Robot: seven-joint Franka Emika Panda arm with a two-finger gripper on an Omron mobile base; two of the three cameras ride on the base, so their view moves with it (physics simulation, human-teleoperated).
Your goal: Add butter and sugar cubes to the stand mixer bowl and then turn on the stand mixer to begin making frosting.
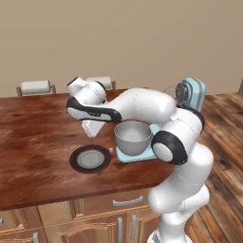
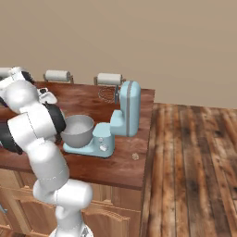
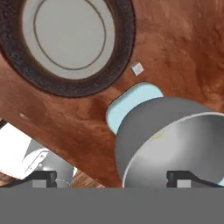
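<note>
arm [image 1: 142, 107]: folded, forearm reaching left | gripper [image 3: 112, 178]: pointing down, fingers [image 3: 41, 177] spread wide, nothing between them

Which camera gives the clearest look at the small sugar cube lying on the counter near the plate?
The hand view: the sugar cube lies unobstructed on the wood between the plate and the mixer base. In the left base view it is a faint speck; in the right base view I cannot make it out.
</note>
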